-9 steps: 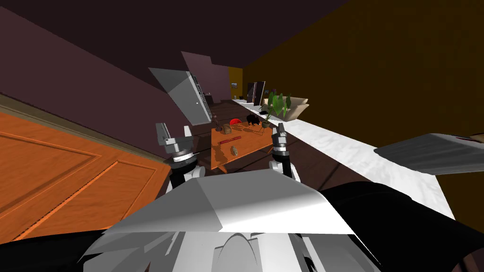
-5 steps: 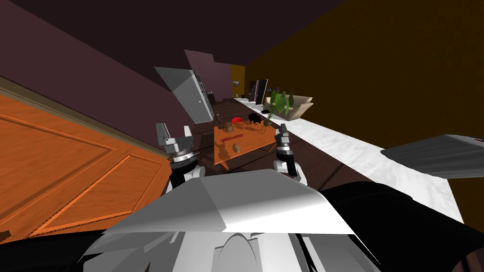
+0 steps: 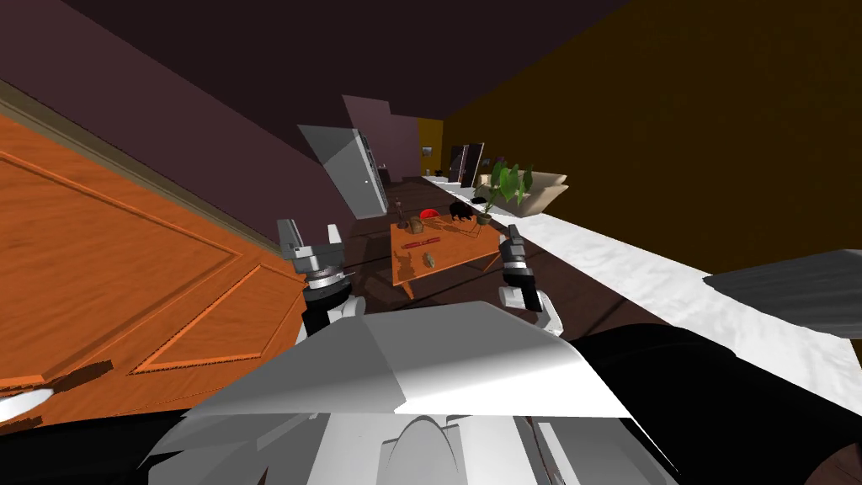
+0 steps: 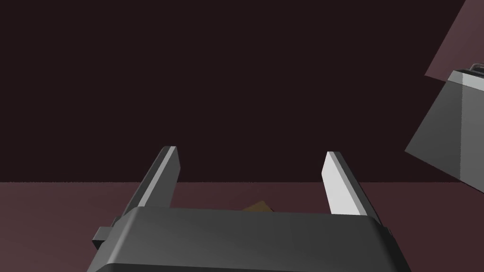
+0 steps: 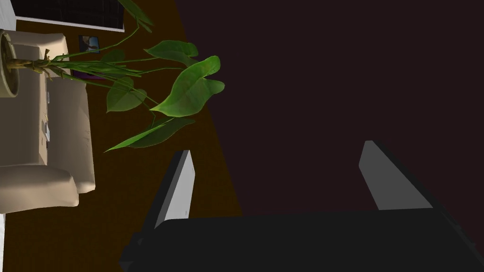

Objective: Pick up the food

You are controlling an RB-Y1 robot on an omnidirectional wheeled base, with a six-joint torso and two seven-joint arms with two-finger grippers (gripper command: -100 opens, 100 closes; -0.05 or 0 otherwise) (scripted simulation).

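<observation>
Left pincer [image 3: 310,239]: blades spread wide, nothing between them. Right pincer [image 3: 512,236]: also gaping, empty. Both are up in front of me, short of the orange wooden bench [image 3: 459,244] at my 12 o'clock. The food, a small tan-brown lump [image 3: 428,260], lies on the bench's near half. It is at 3 o'clock of the left pincer and 9 o'clock of the right, touching neither. Thin red stick [image 3: 415,244] is just past it at 11 o'clock. Leafy green potted plant [image 3: 508,185] is at the bench's far end, 1 o'clock.
</observation>
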